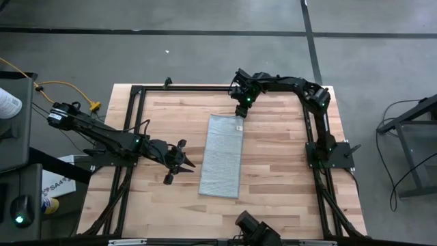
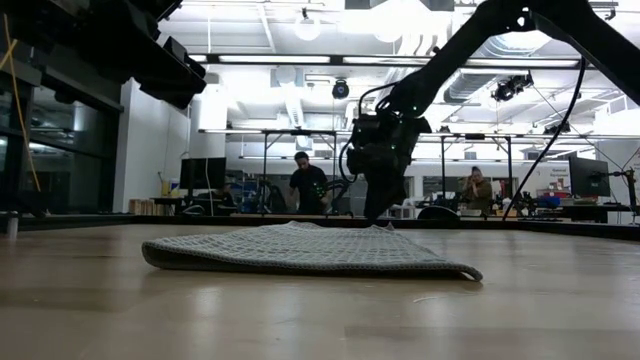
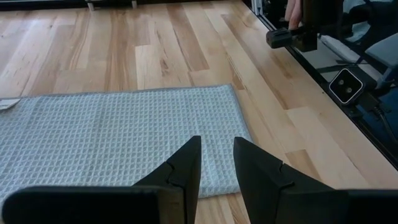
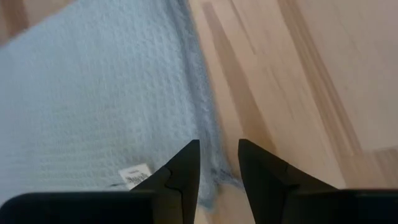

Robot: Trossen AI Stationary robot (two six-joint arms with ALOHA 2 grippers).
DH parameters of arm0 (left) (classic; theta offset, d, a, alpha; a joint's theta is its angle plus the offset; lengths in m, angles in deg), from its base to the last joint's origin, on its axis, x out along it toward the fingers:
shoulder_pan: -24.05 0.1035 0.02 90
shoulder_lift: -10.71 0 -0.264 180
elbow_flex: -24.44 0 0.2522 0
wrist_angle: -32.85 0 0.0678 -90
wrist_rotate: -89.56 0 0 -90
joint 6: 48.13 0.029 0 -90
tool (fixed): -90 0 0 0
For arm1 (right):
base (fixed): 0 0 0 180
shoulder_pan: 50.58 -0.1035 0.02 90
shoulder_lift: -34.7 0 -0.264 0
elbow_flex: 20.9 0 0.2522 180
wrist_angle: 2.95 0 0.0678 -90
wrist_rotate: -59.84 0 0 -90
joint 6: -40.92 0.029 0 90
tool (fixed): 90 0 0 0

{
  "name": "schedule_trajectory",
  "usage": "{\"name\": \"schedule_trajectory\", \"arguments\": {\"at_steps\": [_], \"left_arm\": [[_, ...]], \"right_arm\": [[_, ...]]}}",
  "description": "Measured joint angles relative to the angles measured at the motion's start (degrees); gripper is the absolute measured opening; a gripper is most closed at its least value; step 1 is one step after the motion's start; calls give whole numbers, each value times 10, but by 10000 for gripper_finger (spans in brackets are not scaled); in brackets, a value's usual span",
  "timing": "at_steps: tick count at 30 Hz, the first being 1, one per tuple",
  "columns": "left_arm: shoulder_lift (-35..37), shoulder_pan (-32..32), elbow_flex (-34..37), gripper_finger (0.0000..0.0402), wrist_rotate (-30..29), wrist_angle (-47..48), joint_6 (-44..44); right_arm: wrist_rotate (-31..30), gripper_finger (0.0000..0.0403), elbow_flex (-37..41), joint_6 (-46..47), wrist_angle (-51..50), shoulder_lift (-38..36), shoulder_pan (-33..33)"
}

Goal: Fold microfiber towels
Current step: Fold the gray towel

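Note:
The light grey microfiber towel (image 1: 222,156) lies flat on the wooden table as a long strip running from far to near, with a small white tag (image 4: 134,174) at its far right corner. My right gripper (image 4: 219,149) is open and points steeply down at that corner, one finger on each side of the towel's right edge (image 4: 208,134). In the low view my right gripper (image 2: 380,212) stands behind the towel (image 2: 300,250). My left gripper (image 1: 186,162) is open, just left of the towel's near half and above the table. It faces the cloth (image 3: 112,137) with nothing between its fingers. My right gripper comes at the towel's far right corner from above, slanting. The towel's edge (image 4: 214,171) runs under the gap between the two fingers. Whether the fingertips touch the cloth cannot be told, and the towel lies flat on the table.
A black metal frame (image 1: 136,116) runs around the tabletop, and a camera mount (image 1: 256,229) sits at the near edge. Bare wood (image 1: 280,164) lies right of the towel. People (image 2: 305,185) stand in the room beyond the table.

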Motion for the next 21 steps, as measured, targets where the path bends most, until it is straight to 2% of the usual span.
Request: {"name": "schedule_trajectory", "arguments": {"at_steps": [9, 12, 16, 21], "left_arm": [[-1, 1, 0, 95, -4, -18, 12], [-12, 12, 0, 95, -17, -10, 43], [-38, 72, 1, 95, -13, -1, 73], [-60, 166, -1, 95, 47, -7, 126]], "right_arm": [[9, 104, 0, 7, 27, 0, -16], [-8, 104, 0, 12, 26, 0, -25], [-11, 104, 0, 15, 19, 0, -34], [-13, 104, 0, 13, 8, 0, -41]]}}
